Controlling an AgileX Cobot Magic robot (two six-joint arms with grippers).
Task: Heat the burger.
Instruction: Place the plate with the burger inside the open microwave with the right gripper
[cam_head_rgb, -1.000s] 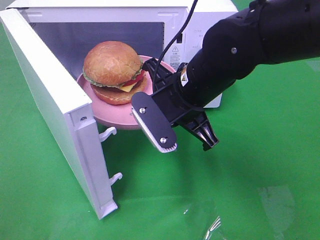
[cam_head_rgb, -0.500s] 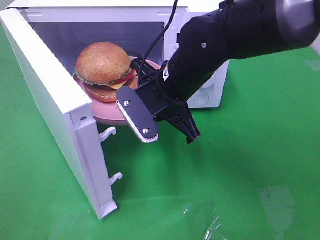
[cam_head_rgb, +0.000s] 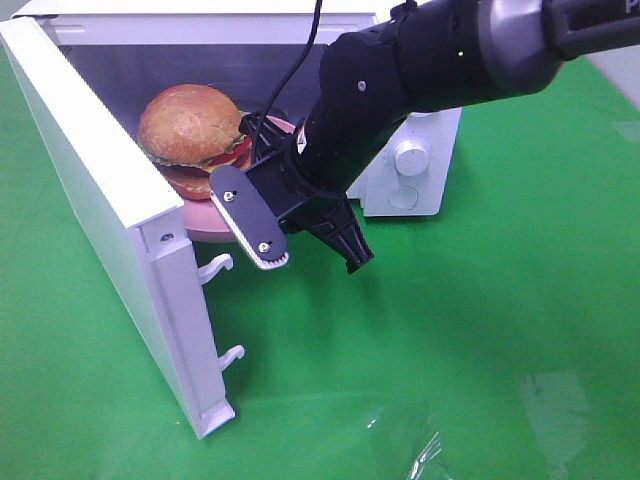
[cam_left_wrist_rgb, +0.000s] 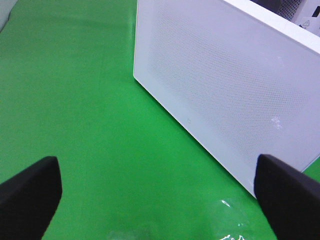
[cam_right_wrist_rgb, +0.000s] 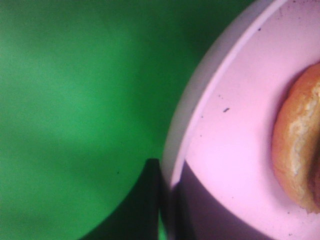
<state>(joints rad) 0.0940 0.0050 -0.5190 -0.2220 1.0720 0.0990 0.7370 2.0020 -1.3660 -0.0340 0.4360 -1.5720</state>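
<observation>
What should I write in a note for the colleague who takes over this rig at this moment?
The left tool is open and holds nothing; it faces the outer side of the door.
The right tool is shut on the rim of the pink plate.
The burger sits on that plate, at the mouth of the open microwave; the plate's near edge seems to stick out.
Done: door open, burger brought to the opening.
Left: push the plate fully in, release, pull the arm out, close the door, start heating.
</observation>
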